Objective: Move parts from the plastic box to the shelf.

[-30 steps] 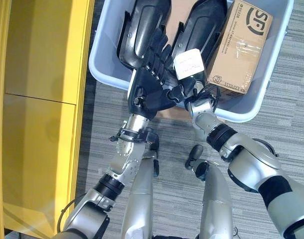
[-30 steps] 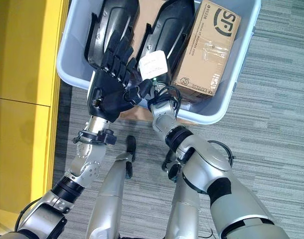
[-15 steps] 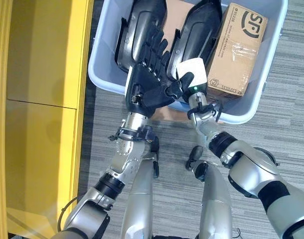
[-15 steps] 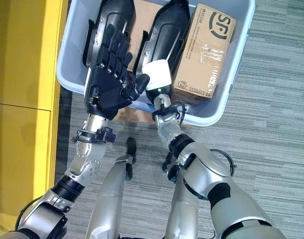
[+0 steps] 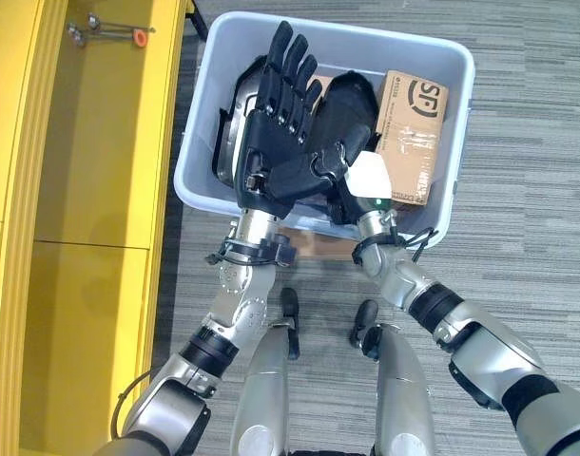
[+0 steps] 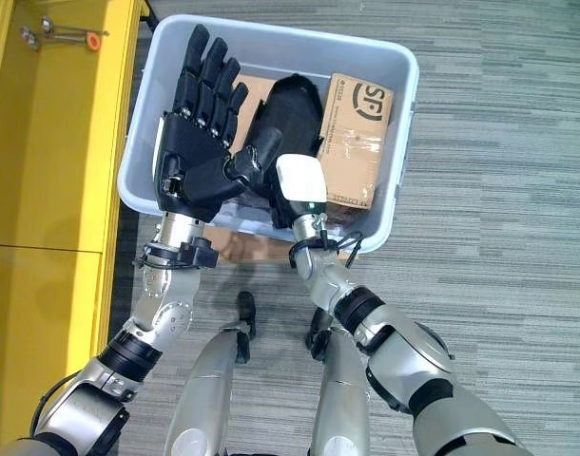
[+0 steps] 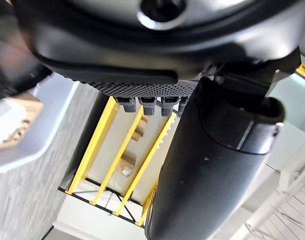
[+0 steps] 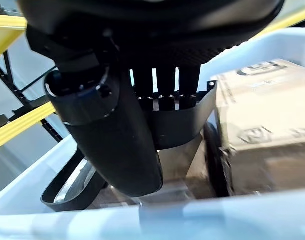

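Both hands have risen: left hand (image 5: pixel 276 142) spreads straight fingers above the plastic box (image 5: pixel 433 57), right hand (image 6: pixel 282 180) seemingly grips a black part (image 6: pixel 285 114) there, beside the cardboard carton (image 5: pixel 411 136).

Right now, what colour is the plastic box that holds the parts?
The plastic box is pale blue-grey; the right eye view shows it best.

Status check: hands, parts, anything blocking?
Left hand open, raised over plastic box. Right hand shut on black part. Second black part and cardboard box in the bin. Nothing blocking visible.
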Controlling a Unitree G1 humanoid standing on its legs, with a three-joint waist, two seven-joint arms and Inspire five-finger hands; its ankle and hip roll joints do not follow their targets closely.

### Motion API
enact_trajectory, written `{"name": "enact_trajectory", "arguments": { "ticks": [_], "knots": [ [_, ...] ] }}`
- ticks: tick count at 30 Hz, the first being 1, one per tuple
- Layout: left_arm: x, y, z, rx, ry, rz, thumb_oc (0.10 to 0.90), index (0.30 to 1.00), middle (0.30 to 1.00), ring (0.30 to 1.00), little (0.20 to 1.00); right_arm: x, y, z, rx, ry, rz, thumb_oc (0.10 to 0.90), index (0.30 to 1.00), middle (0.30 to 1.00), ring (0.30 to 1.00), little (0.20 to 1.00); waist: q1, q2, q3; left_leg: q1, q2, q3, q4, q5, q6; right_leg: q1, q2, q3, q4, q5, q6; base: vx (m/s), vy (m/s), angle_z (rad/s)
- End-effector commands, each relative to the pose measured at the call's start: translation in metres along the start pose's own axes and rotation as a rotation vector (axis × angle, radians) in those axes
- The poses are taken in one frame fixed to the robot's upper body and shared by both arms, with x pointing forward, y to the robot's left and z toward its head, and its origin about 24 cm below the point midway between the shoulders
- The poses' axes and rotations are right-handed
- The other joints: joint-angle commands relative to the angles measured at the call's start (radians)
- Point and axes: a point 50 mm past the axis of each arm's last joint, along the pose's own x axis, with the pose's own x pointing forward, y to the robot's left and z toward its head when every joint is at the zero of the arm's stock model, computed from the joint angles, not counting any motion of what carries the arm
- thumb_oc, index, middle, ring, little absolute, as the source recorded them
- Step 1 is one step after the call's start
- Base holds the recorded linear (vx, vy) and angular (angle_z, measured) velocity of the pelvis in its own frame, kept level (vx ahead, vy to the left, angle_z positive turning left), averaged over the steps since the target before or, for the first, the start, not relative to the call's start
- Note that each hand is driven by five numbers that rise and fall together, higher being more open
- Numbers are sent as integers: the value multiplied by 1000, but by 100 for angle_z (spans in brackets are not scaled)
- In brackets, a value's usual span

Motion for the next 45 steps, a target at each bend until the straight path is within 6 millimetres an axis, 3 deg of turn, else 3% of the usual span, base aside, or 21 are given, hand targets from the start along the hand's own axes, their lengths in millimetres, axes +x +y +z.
{"name": "enact_trajectory", "arguments": {
  "ticks": [1,10,13,19,26,35,45],
  "knots": [
    [23,-39,52,-42,-321,-184,900,1000,1000,1000,1000,18,-39,28,75,-109,-180,400,300,300,300,300,4,18,-16,136,61,-1,-7,-112,-43,108,32,117,-103,-22,100,-1,9,-12],
    [25,-44,62,-13,-359,-170,900,1000,1000,1000,1000,13,-44,50,191,-185,-165,400,300,300,300,300,-13,7,-16,260,71,5,-44,-112,-53,239,41,121,-154,-27,93,-7,10,-5],
    [25,-46,65,0,-368,-164,900,1000,1000,1000,1000,12,-41,54,202,-182,-57,400,300,300,300,300,-15,-1,-34,286,74,9,-53,-112,-57,267,41,116,-169,-27,93,12,13,-6],
    [24,-49,72,3,-356,-166,900,1000,1000,1000,1000,-7,1,51,356,-68,396,400,300,300,300,300,-7,-20,-75,334,79,7,-69,-111,-64,328,40,109,-188,-36,86,46,-14,-5],
    [25,-57,74,14,-322,-183,900,1000,1000,1000,1000,-21,16,70,353,-142,655,400,300,300,300,300,5,-40,-108,374,77,-1,-90,-108,-67,385,45,104,-214,-41,85,43,-25,-1],
    [23,-64,75,26,-308,-183,900,1000,1000,1000,1000,-35,24,73,280,-168,846,400,300,300,300,300,8,-55,-122,411,77,-1,-113,-104,-65,429,46,101,-241,-39,86,13,-5,0],
    [22,-68,74,24,-302,-188,900,1000,1000,1000,1000,-39,22,77,206,-246,913,400,300,300,300,300,12,-65,-132,430,72,-11,-127,-102,-64,460,51,106,-258,-41,85,3,-2,0]
  ]
}}
